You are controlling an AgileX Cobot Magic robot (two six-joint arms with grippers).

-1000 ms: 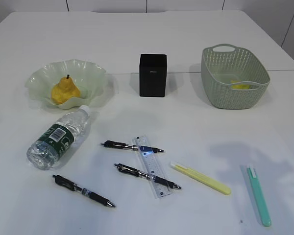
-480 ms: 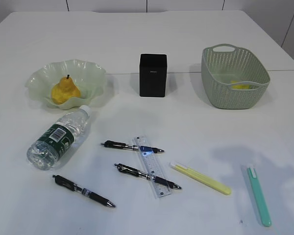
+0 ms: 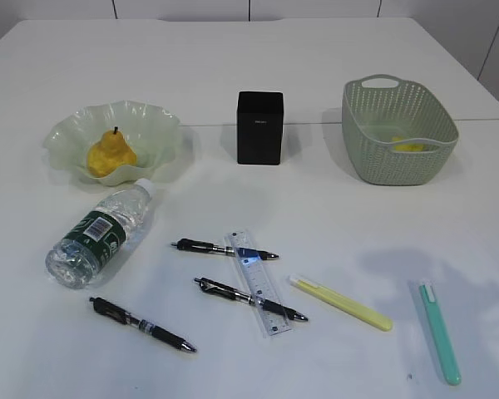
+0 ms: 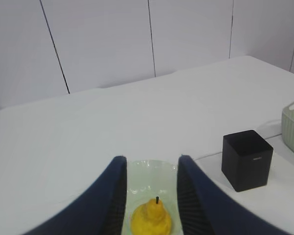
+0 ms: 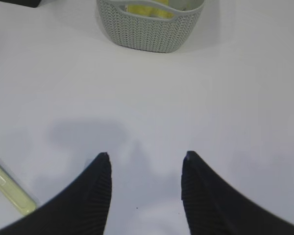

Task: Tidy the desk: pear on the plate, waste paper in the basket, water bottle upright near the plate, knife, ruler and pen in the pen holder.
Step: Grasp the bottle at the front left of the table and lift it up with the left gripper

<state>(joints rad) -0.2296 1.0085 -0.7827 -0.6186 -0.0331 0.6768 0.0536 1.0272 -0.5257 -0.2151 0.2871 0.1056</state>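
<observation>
Both end effectors apart and empty, left end effector [image 4: 149, 196] framing yellow-orange pear [image 4: 151, 219] in ruffled pale-green glass plate [image 4: 152, 169], right end effector [image 5: 144, 188] short of sage woven plastic basket [image 5: 149, 29].

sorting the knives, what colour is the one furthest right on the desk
Mint green, with a white end; clearest in the exterior view.

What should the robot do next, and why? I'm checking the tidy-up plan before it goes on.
Probably stand the water bottle upright with the left gripper: the pear already sits on the plate and yellow paper lies in the basket, while the bottle lies on its side just in front of the plate.
</observation>
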